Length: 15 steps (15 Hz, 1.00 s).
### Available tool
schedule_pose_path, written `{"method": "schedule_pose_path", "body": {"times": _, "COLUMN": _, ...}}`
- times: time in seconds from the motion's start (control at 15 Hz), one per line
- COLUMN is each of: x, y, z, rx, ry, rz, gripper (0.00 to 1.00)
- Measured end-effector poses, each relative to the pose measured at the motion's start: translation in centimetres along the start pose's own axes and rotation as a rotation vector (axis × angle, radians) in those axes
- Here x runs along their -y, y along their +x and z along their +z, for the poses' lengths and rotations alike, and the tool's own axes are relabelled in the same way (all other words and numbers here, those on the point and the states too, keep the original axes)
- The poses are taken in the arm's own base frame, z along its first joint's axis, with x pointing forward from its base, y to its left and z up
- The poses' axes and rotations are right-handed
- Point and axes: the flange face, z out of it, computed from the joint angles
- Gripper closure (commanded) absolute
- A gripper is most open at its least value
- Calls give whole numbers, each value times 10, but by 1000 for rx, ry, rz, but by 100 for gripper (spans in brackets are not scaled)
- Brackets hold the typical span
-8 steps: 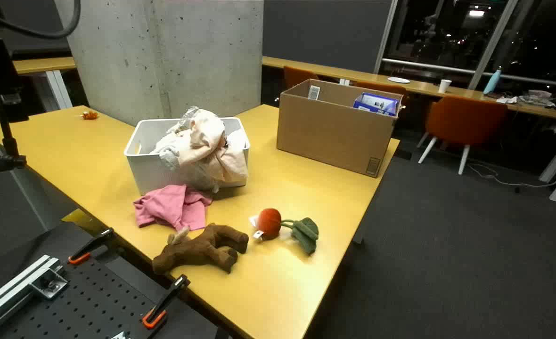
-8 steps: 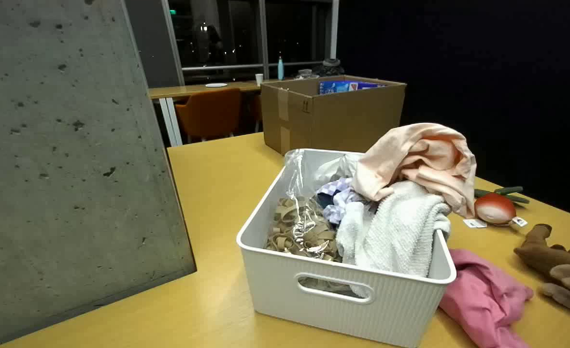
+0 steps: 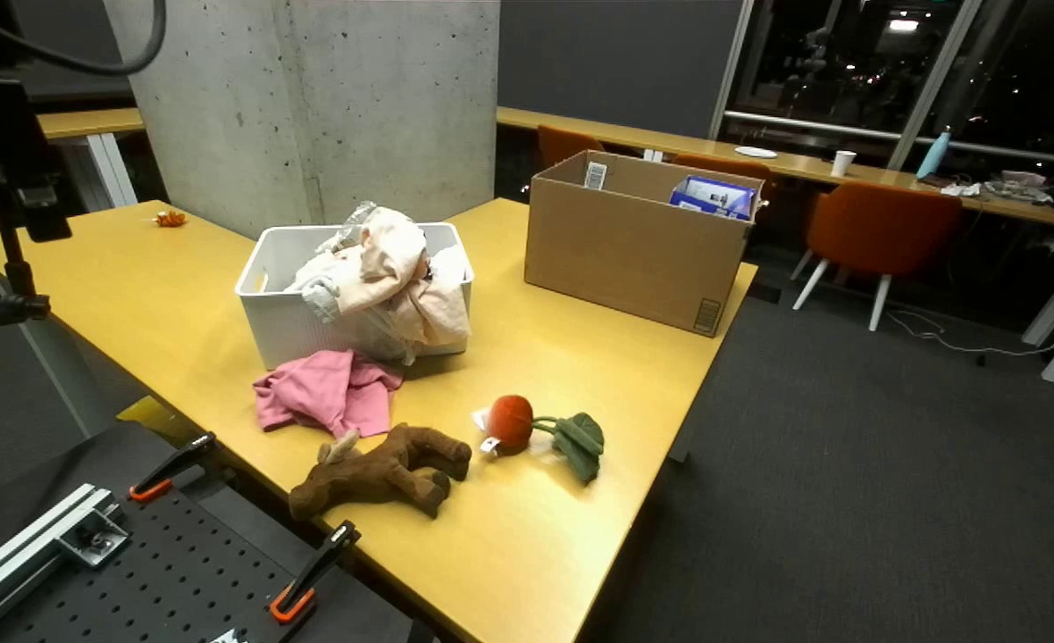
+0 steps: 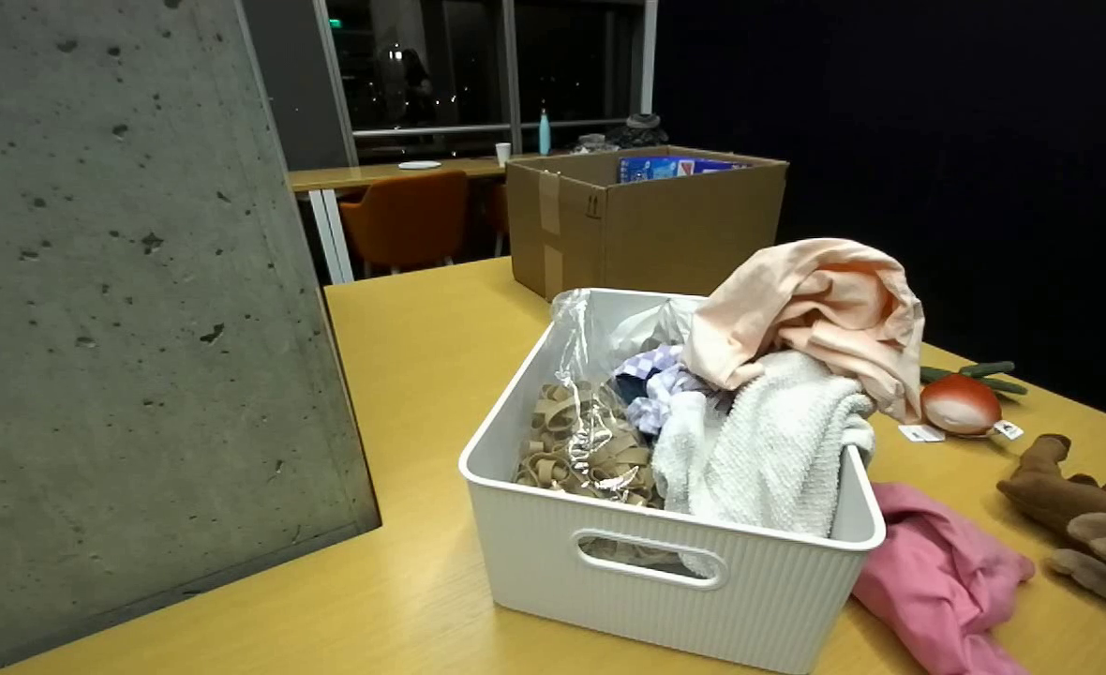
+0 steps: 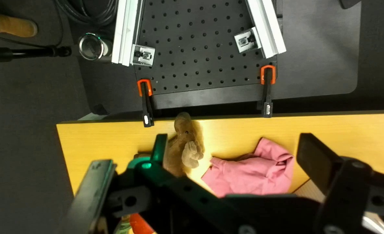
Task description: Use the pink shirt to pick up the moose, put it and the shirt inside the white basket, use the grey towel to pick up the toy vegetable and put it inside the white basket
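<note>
Now, my claw (image 5: 235, 148) hangs well above the bench (image 3: 527, 554), its jaws standing wide apart and holding nothing. I take the step in hand to be fetching the pink shirt (image 3: 326, 393), which in an exterior view lies crumpled just beside the near wall of the white basket (image 3: 290, 326); the moose (image 3: 384, 478) lies on its side, nearer and just beside the shirt, with the toy vegetable (image 3: 511, 424) to the right. I should come straight down on a raised fold, clear of the basket wall, pinch cloth alone, and lift until it hangs loose. Once draped over the moose's back, the fabric should let me squeeze the plush body through it. The muzzle reaches the bench's near left edge, so a sideways nudge might tip the moose off.
</note>
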Motion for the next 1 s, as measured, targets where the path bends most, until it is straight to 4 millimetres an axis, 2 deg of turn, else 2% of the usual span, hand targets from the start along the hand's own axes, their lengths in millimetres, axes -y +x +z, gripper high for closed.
{"method": "schedule_pose_path", "body": {"times": 0.13, "x": -16, "y": 10, "z": 1, "rx": -27, "ry": -20, "rz": 31, "gripper": 0}}
{"method": "schedule_pose_path", "body": {"times": 0.27, "x": -41, "y": 29, "z": -3, "rx": -70, "ry": -41, "rz": 58, "gripper": 0}}
{"method": "schedule_pose_path", "body": {"times": 0.4, "x": -67, "y": 61, "z": -9, "rx": -100, "ry": -69, "rz": 73, "gripper": 0}}
{"method": "schedule_pose_path", "body": {"times": 0.53, "x": -83, "y": 99, "z": -12, "rx": -108, "ry": -98, "rz": 72, "gripper": 0}}
{"method": "schedule_pose_path", "body": {"times": 0.73, "x": -85, "y": 156, "z": -9, "rx": -100, "ry": -128, "rz": 21, "gripper": 0}}
{"method": "schedule_pose_path", "body": {"times": 1.0, "x": -54, "y": 234, "z": 5, "rx": -108, "ry": -176, "rz": -87, "gripper": 0}}
